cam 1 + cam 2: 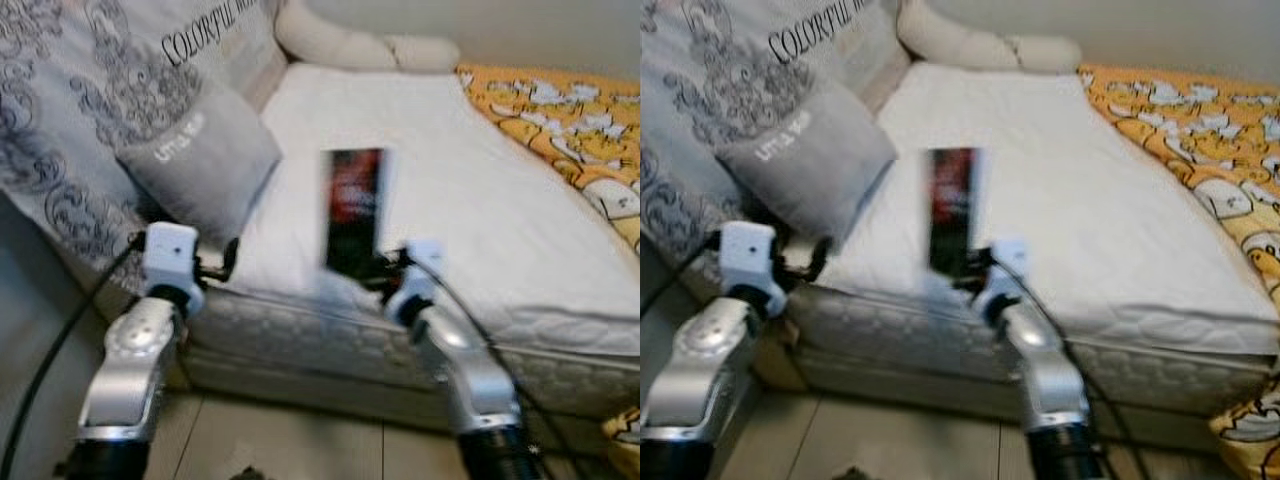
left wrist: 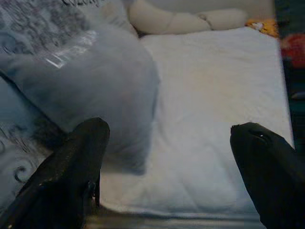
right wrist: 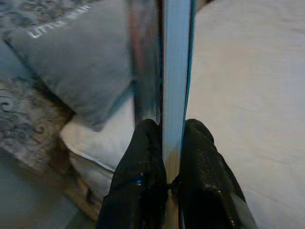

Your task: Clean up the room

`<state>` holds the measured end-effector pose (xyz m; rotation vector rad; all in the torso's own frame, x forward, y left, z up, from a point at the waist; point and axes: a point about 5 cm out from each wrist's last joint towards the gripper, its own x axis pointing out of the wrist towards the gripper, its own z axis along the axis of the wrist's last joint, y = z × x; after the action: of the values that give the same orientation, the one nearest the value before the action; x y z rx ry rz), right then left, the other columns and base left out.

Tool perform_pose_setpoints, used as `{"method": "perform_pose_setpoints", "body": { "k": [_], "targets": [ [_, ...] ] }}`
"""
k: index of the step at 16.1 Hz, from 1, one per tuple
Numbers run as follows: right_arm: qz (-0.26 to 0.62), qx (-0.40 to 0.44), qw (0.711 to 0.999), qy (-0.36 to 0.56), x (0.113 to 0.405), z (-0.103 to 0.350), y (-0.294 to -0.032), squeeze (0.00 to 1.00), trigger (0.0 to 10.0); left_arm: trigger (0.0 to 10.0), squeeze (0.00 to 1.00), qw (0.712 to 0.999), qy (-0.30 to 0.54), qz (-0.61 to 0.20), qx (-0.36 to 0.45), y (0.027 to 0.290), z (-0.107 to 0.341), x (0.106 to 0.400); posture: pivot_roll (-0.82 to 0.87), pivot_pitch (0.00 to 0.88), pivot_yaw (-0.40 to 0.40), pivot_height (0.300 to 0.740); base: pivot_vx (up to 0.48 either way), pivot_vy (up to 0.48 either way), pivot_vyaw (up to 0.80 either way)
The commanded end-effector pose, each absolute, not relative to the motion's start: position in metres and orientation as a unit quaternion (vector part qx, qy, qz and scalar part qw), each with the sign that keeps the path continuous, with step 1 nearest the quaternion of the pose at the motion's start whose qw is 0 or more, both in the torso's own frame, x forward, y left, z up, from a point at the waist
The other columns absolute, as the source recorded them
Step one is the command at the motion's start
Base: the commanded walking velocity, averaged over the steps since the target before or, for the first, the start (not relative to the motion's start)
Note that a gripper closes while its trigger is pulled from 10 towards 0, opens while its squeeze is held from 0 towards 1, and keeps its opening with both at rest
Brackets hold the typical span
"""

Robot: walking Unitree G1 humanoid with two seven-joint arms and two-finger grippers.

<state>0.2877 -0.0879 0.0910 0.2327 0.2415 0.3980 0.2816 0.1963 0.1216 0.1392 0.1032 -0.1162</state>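
Observation:
My right gripper (image 1: 385, 268) is shut on the lower edge of a book (image 1: 353, 208) with a dark red-and-black cover, held upright above the front edge of the white mattress (image 1: 480, 200). In the right wrist view the book (image 3: 171, 71) stands edge-on between the two black fingers (image 3: 143, 162), its pale pages showing. My left gripper (image 1: 228, 258) is open near the mattress's front left corner, just below a grey pillow (image 1: 205, 160). Its spread fingers (image 2: 71, 162) frame the pillow (image 2: 95, 90) and the mattress.
A grey patterned quilt (image 1: 70, 110) is heaped on the left. A cream bolster (image 1: 350, 45) lies at the head of the bed. An orange cartoon-print blanket (image 1: 570, 120) covers the right side. Pale floor (image 1: 300, 440) lies under my arms.

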Motion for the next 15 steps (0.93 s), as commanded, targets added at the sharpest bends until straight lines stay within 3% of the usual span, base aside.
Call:
{"method": "perform_pose_setpoints", "body": {
  "k": [1, 15],
  "targets": [
    [0.179, 0.109, 0.973, 0.099, 0.2940, 0.0999, -0.1019, 0.00, 10.0, 10.0, 0.00, 0.994, 0.037, -0.076, 0.066, 0.1865, 0.1275, 0.2848, -0.03, 0.000, 0.013, 0.740, 0.472, 0.000, 0.00],
    [0.194, 0.115, 0.968, 0.114, 0.2952, 0.0957, -0.1009, 0.00, 10.0, 10.0, 0.00, 0.994, 0.042, -0.079, 0.063, 0.1873, 0.1257, 0.2821, -0.02, 0.000, 0.004, 0.740, 0.470, 0.000, 0.00]
  ]
}}
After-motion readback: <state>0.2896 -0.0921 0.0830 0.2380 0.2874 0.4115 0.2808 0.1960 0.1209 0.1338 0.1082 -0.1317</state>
